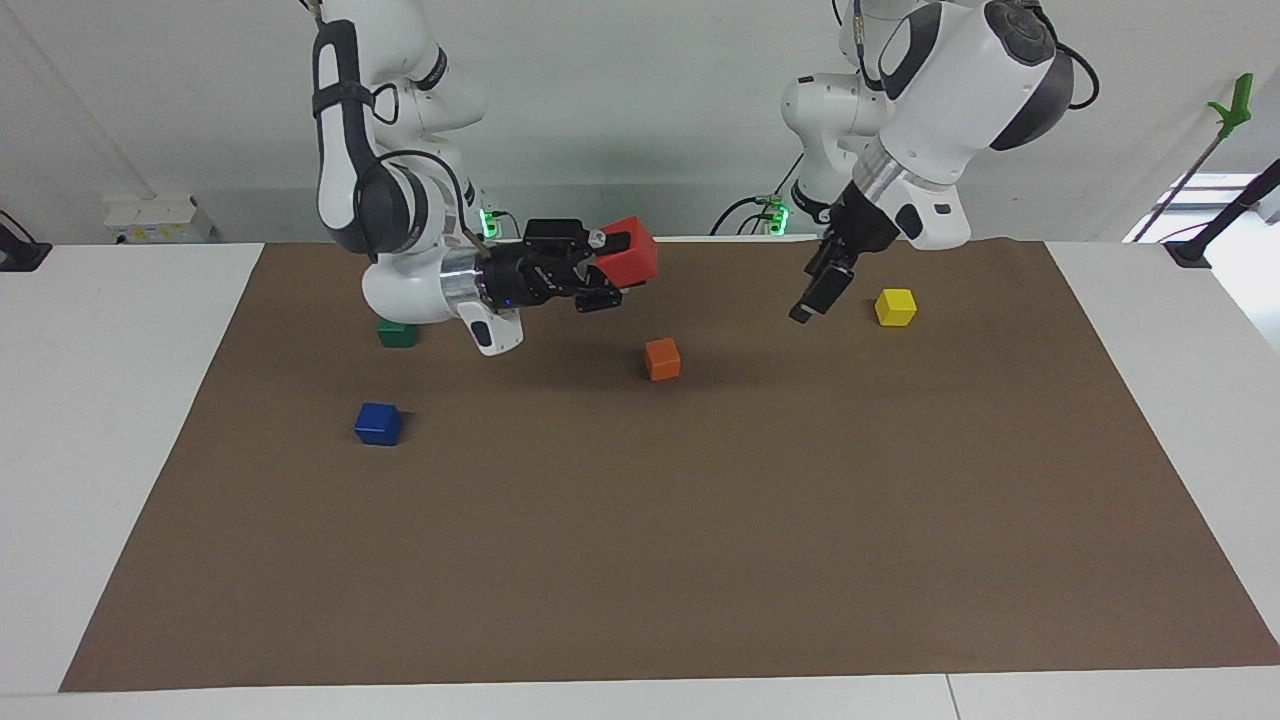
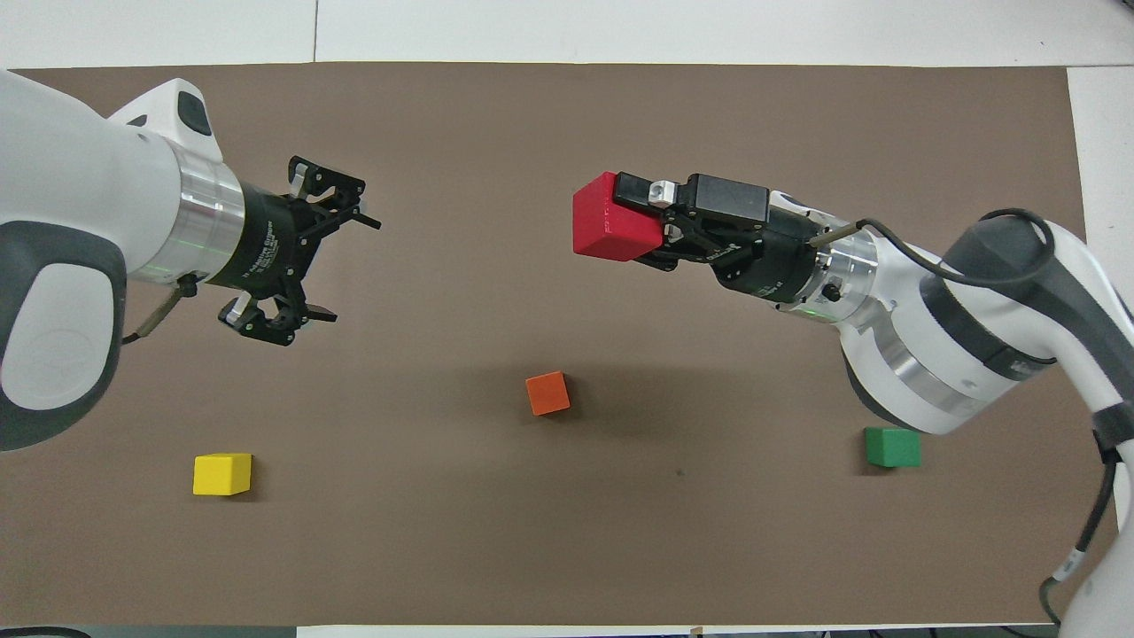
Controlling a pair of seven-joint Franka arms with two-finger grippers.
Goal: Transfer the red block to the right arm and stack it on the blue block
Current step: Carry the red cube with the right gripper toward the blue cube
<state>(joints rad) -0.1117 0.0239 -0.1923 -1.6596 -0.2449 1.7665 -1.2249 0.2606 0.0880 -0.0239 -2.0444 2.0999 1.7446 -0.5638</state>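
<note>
My right gripper [image 1: 612, 266] is shut on the red block [image 1: 630, 250] and holds it in the air over the brown mat, above a spot beside the orange cube. In the overhead view the red block [image 2: 611, 229] sits at the right gripper's [image 2: 651, 226] tip. My left gripper [image 1: 812, 298] is open and empty, raised over the mat close to the yellow cube; it also shows in the overhead view [image 2: 353, 270]. The blue block [image 1: 378, 423] lies on the mat toward the right arm's end. The right arm hides it in the overhead view.
An orange cube [image 1: 662, 359] [image 2: 547, 393] lies mid-mat. A yellow cube [image 1: 895, 307] [image 2: 221, 473] lies toward the left arm's end. A dark green cube [image 1: 397, 333] [image 2: 892, 447] lies nearer to the robots than the blue block. The brown mat [image 1: 640, 560] covers the white table.
</note>
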